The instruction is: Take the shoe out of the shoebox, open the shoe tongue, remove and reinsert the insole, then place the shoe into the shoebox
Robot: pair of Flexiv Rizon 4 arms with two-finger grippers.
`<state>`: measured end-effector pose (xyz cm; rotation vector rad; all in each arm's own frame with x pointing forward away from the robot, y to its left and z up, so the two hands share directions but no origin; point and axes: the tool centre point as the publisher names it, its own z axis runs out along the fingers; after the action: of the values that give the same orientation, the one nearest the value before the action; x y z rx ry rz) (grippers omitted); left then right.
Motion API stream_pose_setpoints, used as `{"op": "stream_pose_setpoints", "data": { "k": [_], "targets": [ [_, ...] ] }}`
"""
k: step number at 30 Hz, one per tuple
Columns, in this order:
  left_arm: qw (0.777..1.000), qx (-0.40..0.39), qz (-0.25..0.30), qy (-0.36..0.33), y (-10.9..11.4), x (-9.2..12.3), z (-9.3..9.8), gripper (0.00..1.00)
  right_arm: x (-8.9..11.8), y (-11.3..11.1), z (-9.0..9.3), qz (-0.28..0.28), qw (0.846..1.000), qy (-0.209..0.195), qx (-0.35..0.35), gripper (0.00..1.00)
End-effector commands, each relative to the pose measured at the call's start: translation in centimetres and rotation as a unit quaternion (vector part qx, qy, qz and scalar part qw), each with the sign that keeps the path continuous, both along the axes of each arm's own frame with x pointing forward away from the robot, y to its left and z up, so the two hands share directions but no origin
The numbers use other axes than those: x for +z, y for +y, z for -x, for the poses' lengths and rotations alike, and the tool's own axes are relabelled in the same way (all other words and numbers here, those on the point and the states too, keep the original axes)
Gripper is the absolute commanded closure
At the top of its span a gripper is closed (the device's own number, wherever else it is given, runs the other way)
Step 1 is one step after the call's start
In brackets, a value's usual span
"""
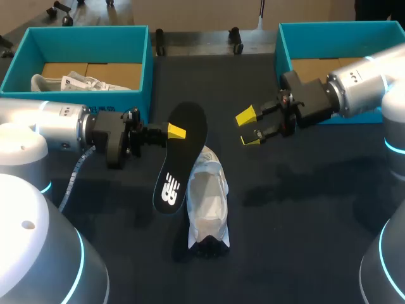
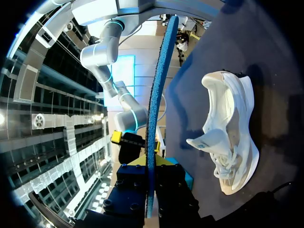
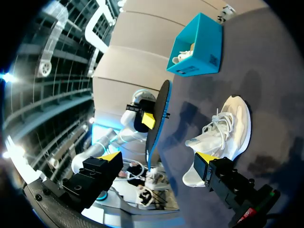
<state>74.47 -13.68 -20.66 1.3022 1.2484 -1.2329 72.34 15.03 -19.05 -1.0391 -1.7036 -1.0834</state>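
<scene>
Clamped edge-on in the left gripper (image 1: 176,132), the black insole (image 1: 180,158) hangs tilted just beside the white shoe (image 1: 207,202), which stands on the dark table (image 1: 304,209) outside the two teal shoeboxes (image 1: 143,63), while the right gripper (image 1: 250,128) hovers open and empty nearby

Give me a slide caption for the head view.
Left gripper holds the black insole lifted beside the white shoe on the table; right gripper hovers open nearby.
</scene>
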Motion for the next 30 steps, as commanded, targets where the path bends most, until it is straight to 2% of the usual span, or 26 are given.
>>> {"op": "stream_pose_setpoints", "data": {
  "k": [1,2,3,6,15,16,18,19,20,21,25,26,30],
  "targets": [
    [1.000,0.002,-0.014,0.010,0.0,1.1,1.0,1.00,0.5,-0.7,0.6,0.075,0.982,-0.148,0.087,0.00],
    [1.000,-0.001,-0.014,0.017,-0.1,1.2,1.0,1.00,0.2,-0.7,1.1,0.087,0.973,-0.172,0.125,0.00],
    [0.999,-0.007,-0.017,0.031,0.0,1.3,1.0,1.00,-0.2,-0.8,1.4,0.088,0.969,-0.174,0.150,0.00],
    [0.998,-0.020,-0.051,0.039,0.2,1.6,1.2,1.00,-0.2,-0.8,1.4,0.088,0.969,-0.174,0.150,0.00],
    [0.998,-0.020,-0.051,0.039,0.2,1.6,1.2,1.00,-0.2,-0.8,1.4,0.088,0.969,-0.174,0.150,0.00],
    [0.998,-0.020,-0.051,0.039,0.2,1.6,1.2,1.00,0.4,-0.4,1.1,0.138,0.958,-0.180,0.173,0.00],
    [0.997,-0.026,-0.054,0.041,0.0,1.7,1.5,1.00,0.7,0.1,1.2,0.175,0.931,-0.239,0.213,0.00],
    [0.997,-0.031,-0.053,0.042,-0.2,1.8,1.9,1.00,0.5,0.1,1.4,0.190,0.923,-0.252,0.219,0.00],
    [0.997,-0.035,-0.050,0.051,-0.3,2.1,2.3,1.00,0.0,0.1,1.8,0.206,0.907,-0.288,0.229,0.00],
    [0.996,-0.042,-0.047,0.059,-0.3,2.3,2.5,1.00,-0.6,-0.2,2.2,0.214,0.898,-0.309,0.228,0.00],
    [0.990,-0.058,-0.040,0.126,-0.1,2.9,3.4,1.00,-3.5,-0.5,3.2,0.236,0.879,-0.338,0.238,0.00],
    [0.987,-0.060,-0.039,0.146,0.0,3.1,3.6,1.00,-4.4,-0.6,3.4,0.233,0.883,-0.327,0.244,0.00],
    [0.986,-0.058,-0.044,0.150,0.2,3.3,3.8,1.00,-4.4,-0.6,3.4,0.233,0.883,-0.327,0.244,0.00]
  ]
}}
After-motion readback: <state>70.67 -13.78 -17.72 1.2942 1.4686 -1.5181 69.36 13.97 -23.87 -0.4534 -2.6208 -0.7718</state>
